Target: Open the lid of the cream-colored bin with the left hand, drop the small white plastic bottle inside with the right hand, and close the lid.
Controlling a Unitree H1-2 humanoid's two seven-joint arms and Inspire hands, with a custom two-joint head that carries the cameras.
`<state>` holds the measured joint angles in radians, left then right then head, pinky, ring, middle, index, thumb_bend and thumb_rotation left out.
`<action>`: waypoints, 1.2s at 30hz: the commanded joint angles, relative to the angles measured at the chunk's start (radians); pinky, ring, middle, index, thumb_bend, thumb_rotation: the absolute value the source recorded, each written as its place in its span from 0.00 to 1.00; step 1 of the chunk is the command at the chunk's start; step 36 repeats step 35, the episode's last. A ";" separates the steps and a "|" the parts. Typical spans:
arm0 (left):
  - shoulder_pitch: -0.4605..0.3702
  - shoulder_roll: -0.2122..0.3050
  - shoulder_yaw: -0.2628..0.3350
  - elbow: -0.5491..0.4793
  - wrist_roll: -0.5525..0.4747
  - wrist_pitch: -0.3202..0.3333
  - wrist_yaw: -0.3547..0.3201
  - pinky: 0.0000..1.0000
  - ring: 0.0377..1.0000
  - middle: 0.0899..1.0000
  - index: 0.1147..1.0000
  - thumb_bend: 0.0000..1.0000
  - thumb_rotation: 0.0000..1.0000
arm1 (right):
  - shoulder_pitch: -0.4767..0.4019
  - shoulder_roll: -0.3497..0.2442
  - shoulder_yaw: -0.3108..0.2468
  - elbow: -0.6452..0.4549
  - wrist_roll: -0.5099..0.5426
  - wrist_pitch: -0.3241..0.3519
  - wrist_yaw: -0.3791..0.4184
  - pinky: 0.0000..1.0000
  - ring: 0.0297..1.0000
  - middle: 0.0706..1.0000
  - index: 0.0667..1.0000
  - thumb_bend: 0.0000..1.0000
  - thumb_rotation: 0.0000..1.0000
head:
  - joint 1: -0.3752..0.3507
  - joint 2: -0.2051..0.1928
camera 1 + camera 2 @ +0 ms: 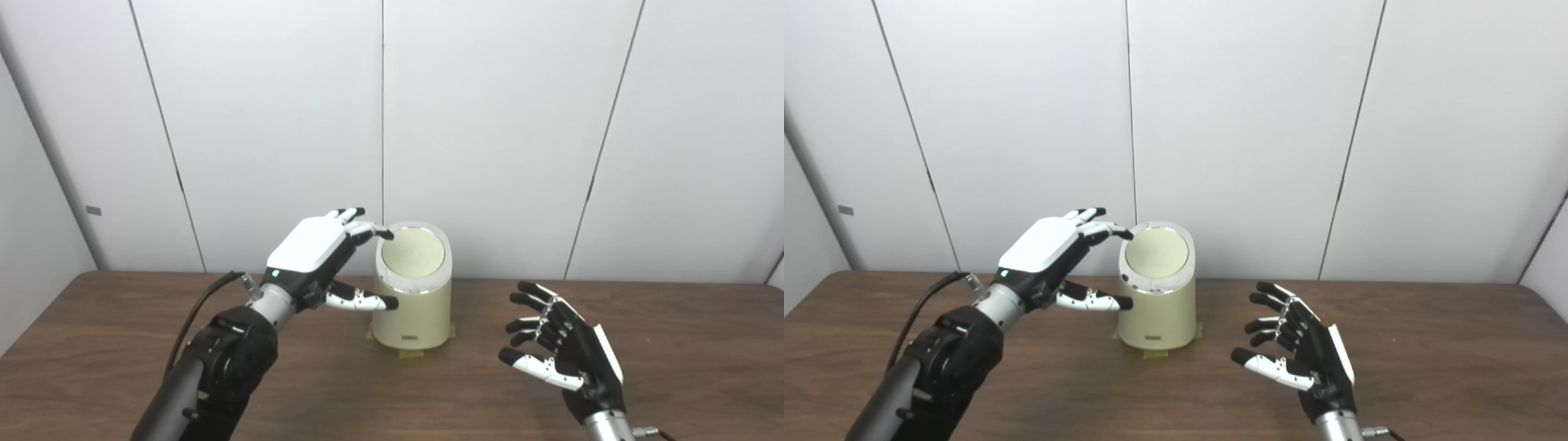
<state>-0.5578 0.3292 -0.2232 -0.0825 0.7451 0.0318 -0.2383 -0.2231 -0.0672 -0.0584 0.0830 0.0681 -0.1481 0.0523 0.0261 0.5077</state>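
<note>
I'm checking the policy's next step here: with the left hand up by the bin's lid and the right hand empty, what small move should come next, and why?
Probably withdraw the left hand. The cream-colored cylindrical bin has its round lid down, the fingertips sit at its rim, the right hand is open and empty, and no bottle shows on the brown wooden table, so it may already be inside.

Bin (413, 294) on table (674, 343), between both hands.

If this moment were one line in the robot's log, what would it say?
left hand: open, fingertips at lid rim | lid: closed | right hand: open, empty, right of bin | bottle: not in view
</note>
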 commanded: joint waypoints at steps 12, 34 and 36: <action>0.267 -0.223 0.276 -0.080 -0.499 -0.024 0.193 0.62 0.73 0.77 0.79 0.67 0.21 | -0.025 -0.013 -0.009 -0.031 0.012 -0.018 0.001 0.47 0.55 0.72 0.72 0.75 0.18 | 0.011 0.000; 0.360 -0.278 0.323 0.025 -0.826 -0.085 0.183 0.45 0.60 0.66 0.73 0.65 0.14 | -0.012 0.004 -0.007 -0.058 -0.018 -0.013 -0.032 0.51 0.61 0.71 0.72 0.75 0.18 | 0.007 -0.005; 0.360 -0.277 0.323 0.025 -0.825 -0.083 0.184 0.45 0.60 0.66 0.72 0.65 0.14 | -0.013 0.005 -0.007 -0.056 -0.022 -0.016 -0.034 0.51 0.61 0.70 0.72 0.76 0.19 | 0.006 -0.005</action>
